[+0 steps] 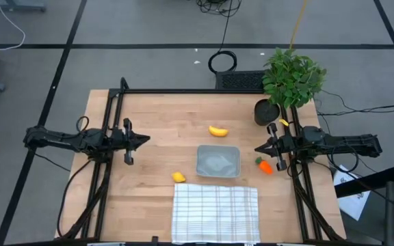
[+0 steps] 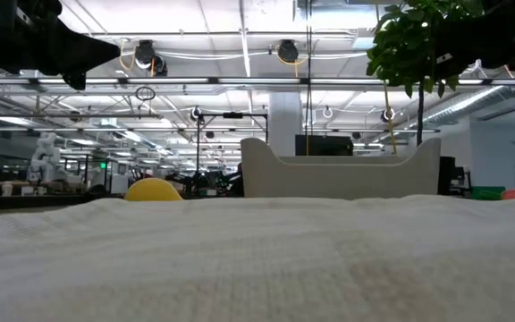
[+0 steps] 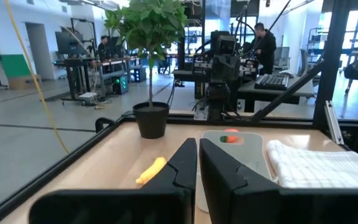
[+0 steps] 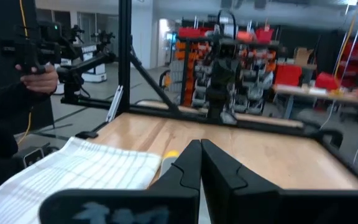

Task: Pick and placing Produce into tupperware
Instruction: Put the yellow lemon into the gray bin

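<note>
The curved yellow banana [image 1: 217,130] lies on the table past the far edge of the tupperware [image 1: 218,161], a small square translucent container that rests on its base at mid-table. The small yellow lemon [image 1: 178,177] sits near the container's near-left corner. The orange carrot [image 1: 265,165] with its green top lies just right of the container. My left gripper [image 1: 144,140] hovers shut over the table's left side, and in its wrist view the banana [image 3: 151,170] and tupperware [image 3: 235,142] lie ahead. My right gripper [image 1: 258,148] hangs shut above the carrot, touching nothing.
A white checked cloth [image 1: 215,212] lies at the near edge, filling the low view's foreground [image 2: 257,259]. A black pot [image 1: 267,111] with a leafy plant [image 1: 291,76] stands at the far right. A black frame [image 1: 183,91] borders the table. People show in the room beyond.
</note>
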`<action>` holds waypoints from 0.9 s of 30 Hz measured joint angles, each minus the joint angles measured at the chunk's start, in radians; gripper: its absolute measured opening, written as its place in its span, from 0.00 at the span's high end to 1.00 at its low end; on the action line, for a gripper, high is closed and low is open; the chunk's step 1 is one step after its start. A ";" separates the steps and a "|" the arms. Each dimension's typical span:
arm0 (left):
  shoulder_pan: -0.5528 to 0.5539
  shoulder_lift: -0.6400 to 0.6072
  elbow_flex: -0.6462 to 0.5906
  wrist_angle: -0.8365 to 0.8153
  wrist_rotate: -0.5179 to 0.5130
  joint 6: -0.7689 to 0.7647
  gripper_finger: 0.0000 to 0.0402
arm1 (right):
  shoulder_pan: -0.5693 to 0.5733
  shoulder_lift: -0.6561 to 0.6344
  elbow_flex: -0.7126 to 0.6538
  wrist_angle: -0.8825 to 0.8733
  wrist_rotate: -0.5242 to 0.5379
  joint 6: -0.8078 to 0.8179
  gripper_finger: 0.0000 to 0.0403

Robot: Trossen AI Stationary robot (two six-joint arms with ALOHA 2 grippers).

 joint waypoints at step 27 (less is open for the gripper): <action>0.000 0.183 0.000 0.008 -0.001 -0.113 0.94 | 0.000 0.000 0.000 -0.003 0.000 -0.096 1.00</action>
